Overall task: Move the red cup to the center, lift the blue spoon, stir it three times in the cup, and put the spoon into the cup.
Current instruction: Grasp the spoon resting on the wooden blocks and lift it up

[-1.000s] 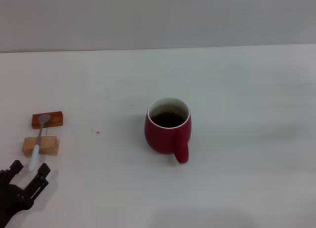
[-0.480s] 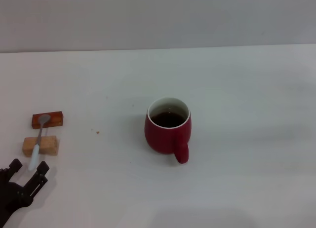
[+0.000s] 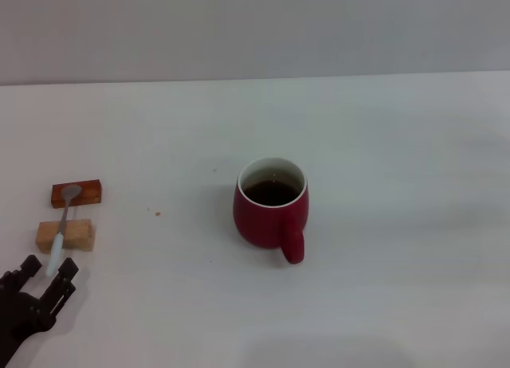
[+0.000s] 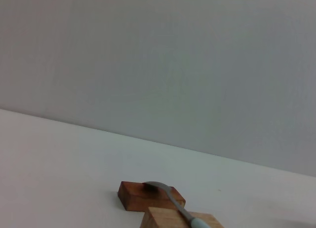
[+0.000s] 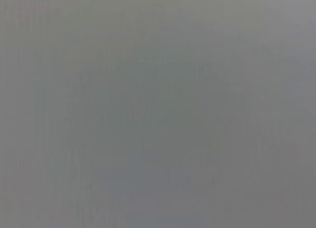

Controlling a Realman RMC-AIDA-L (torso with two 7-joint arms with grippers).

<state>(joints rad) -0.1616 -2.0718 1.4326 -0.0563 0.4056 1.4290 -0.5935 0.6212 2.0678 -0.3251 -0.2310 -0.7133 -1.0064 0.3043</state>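
Observation:
The red cup (image 3: 269, 217) stands near the middle of the white table, holding dark liquid, with its handle toward me. The blue spoon (image 3: 61, 225) lies at the left across two small wooden blocks, bowl on the far one and pale handle pointing at me; it also shows in the left wrist view (image 4: 170, 198). My left gripper (image 3: 48, 266) is open at the table's near left corner. Its two black fingers (image 3: 67, 271) stand either side of the handle's tip, not closed on it. My right gripper is out of view.
A dark red-brown block (image 3: 83, 194) and a light wooden block (image 3: 77, 236) hold the spoon off the table. The white table (image 3: 398, 145) ends at a grey wall behind. The right wrist view is plain grey.
My left gripper has edged slightly forward and its fingers have come a little closer together. The cup, spoon and blocks have not moved.

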